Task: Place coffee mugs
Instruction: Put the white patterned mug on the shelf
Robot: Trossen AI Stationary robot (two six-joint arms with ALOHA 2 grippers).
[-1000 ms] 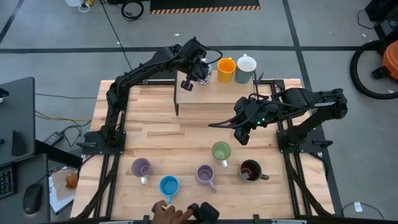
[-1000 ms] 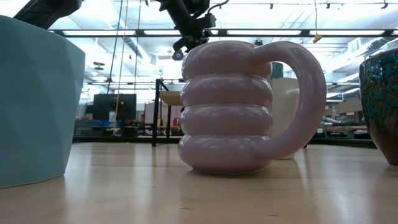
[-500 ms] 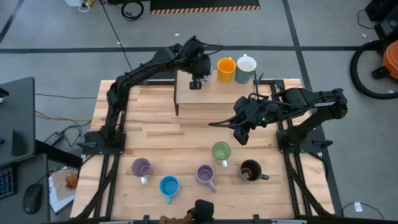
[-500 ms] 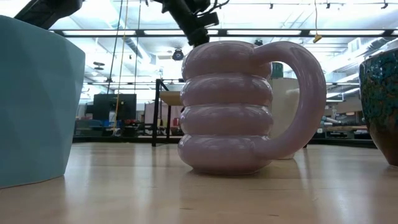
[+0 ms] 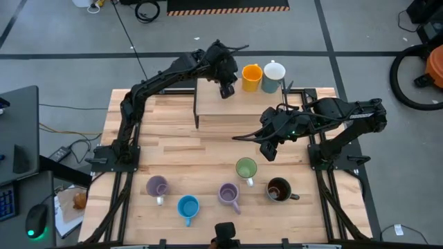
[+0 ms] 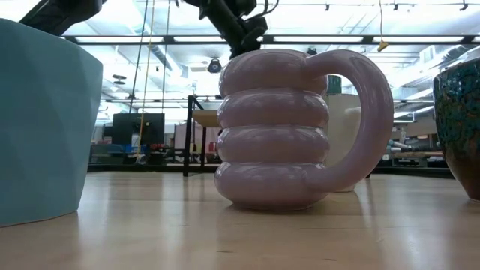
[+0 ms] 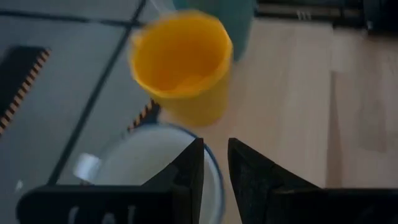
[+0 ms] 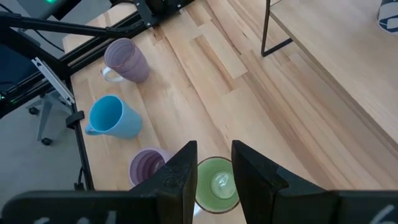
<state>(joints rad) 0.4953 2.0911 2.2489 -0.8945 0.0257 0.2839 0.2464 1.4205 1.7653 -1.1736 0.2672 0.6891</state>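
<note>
My left gripper (image 5: 226,88) reaches over the raised wooden shelf (image 5: 242,105) at the far side and is part open above a white mug with a blue rim (image 7: 134,174). That mug is hidden under the gripper in the high view. An orange mug (image 5: 251,76) and a pale mug (image 5: 274,72) stand on the shelf just to its right. On the near half of the table stand two light purple mugs (image 5: 158,187) (image 5: 229,194), a blue one (image 5: 187,206), a green one (image 5: 246,168) and a dark brown one (image 5: 279,189). My right gripper (image 5: 268,147) hovers above the green mug, narrowly open. My left gripper does not hold the white mug. The fingers come from above, pointing down. The mug sits upright below them, close beside the orange mug (image 7: 183,65). Its base rests on the shelf.
The shelf stands on thin black legs (image 5: 196,114), with bare table under and in front of it. The low view is filled by the ribbed purple mug (image 6: 274,127), the blue mug (image 6: 45,120) and the dark mug (image 6: 459,127). A dark object (image 5: 225,232) sits at the near edge.
My left gripper has moved a little over the shelf toward the table's right. A person's hand at the near edge beside the blue mug has drawn back out of view.
</note>
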